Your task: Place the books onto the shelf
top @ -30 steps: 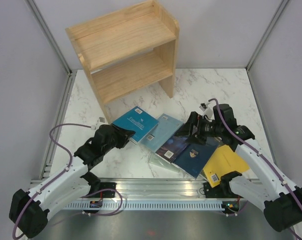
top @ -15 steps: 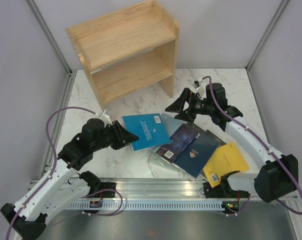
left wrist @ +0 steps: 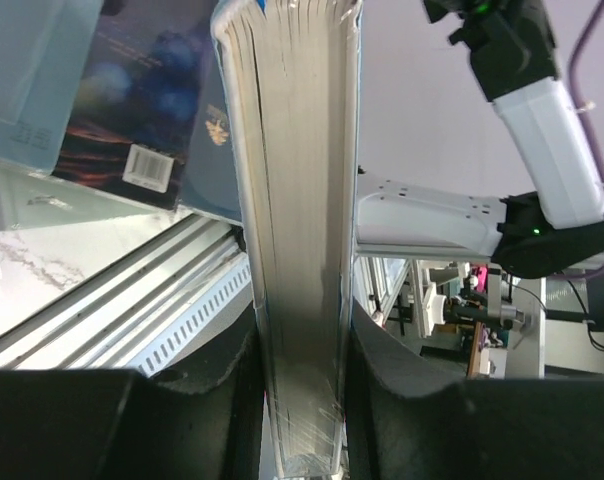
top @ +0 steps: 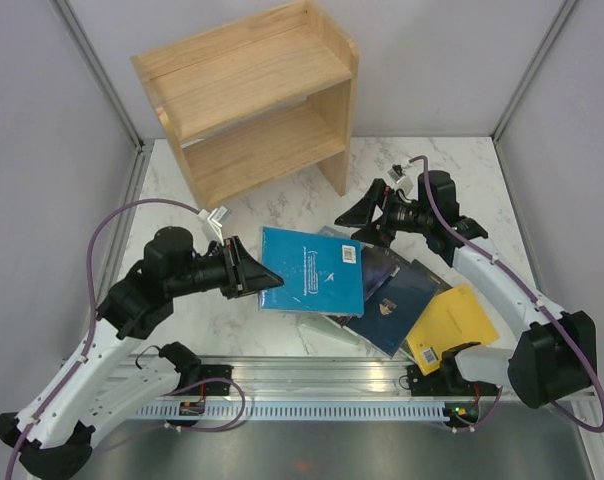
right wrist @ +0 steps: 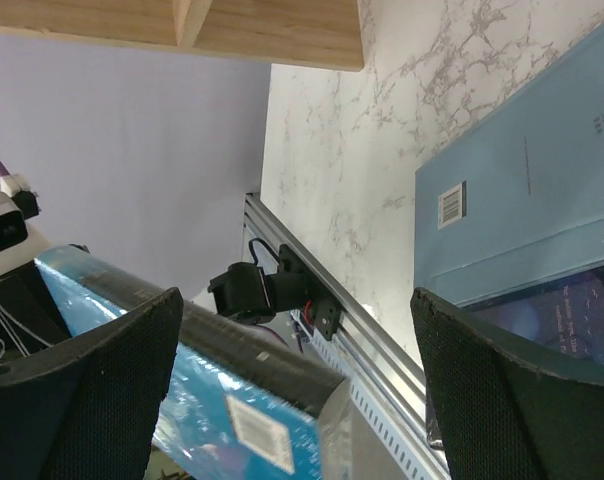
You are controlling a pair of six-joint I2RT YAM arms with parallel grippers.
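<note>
Transfer step: gripping teal book [top: 314,270] edge-on in left gripper [top: 254,281], above other books [top: 394,300]; right gripper [top: 354,218] spread wide, holding nothing. Next: close right gripper on the book, then open left.

Shelf [top: 247,100]: pale bare wood, visible grain, matt. Table [top: 462,170]: white marble-look top, smooth, faint sheen. Rail [top: 312,385] at its 6 o'clock: ribbed bare metal. Teal book [top: 312,270]: glossy cover with wrinkled clear film; page edges matt paper, slightly uneven. Yellow book [top: 452,318], 4 o'clock of it: matt-looking cover. Right gripper [right wrist: 297,330] pads [right wrist: 502,400]: black, fine-grained, matt
</note>
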